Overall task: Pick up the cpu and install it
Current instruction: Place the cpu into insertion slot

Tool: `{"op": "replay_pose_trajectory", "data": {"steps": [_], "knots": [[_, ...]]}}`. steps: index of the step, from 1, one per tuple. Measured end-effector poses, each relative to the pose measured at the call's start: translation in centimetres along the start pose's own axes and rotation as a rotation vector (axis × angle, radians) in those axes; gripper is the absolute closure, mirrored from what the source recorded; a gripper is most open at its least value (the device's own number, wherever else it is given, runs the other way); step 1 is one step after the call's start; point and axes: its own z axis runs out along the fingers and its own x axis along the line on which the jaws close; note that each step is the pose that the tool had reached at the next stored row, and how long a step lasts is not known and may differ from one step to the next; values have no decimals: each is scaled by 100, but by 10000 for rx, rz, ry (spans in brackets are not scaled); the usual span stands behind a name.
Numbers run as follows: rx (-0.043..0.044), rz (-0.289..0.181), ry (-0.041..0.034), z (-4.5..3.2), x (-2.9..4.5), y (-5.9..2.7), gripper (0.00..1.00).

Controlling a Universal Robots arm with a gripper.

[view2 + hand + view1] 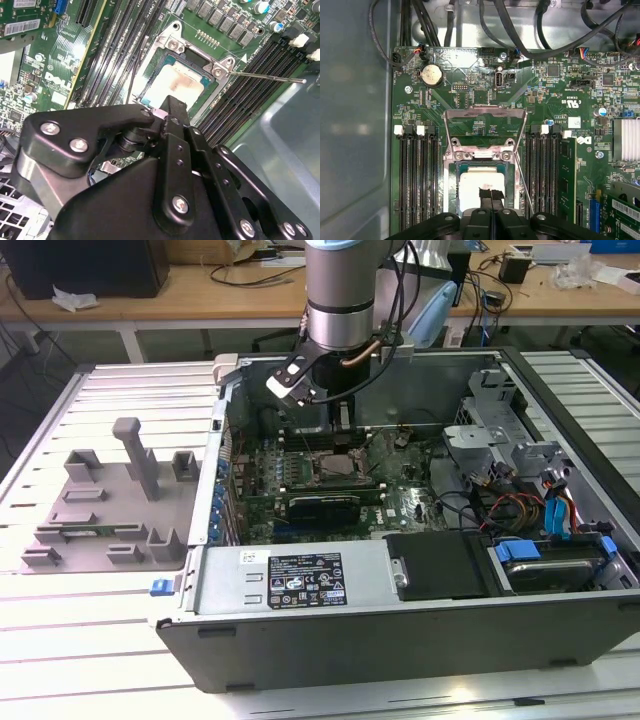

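The cpu (479, 186) (172, 85), a small square chip with a silvery top, lies flat inside the open socket (454, 172) of the green motherboard (470, 90). The socket's metal load plate (485, 114) is swung up and its thin lever (270, 77) stands free. My gripper (491, 194) (172, 107) hangs just over the cpu's near edge, its two black fingers pressed together with nothing visible between them. In the exterior view the arm (340, 300) reaches down into the computer case (300, 585) with the gripper (340, 425) above the board.
Memory slots (417, 180) flank the socket on both sides. Black cables (520, 30) run along the case wall beyond the board. A grey plastic fixture (110, 500) sits on the table at the exterior view's left. Drive bays and wiring (540, 510) fill the case's right.
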Motion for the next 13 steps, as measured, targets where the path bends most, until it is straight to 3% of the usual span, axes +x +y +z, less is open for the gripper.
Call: {"op": "replay_pose_trajectory", "data": {"steps": [9,13], "knots": [[0,-1,-19,4,1,0,89],[0,-1,-19,106,-1,-4,89]]}}
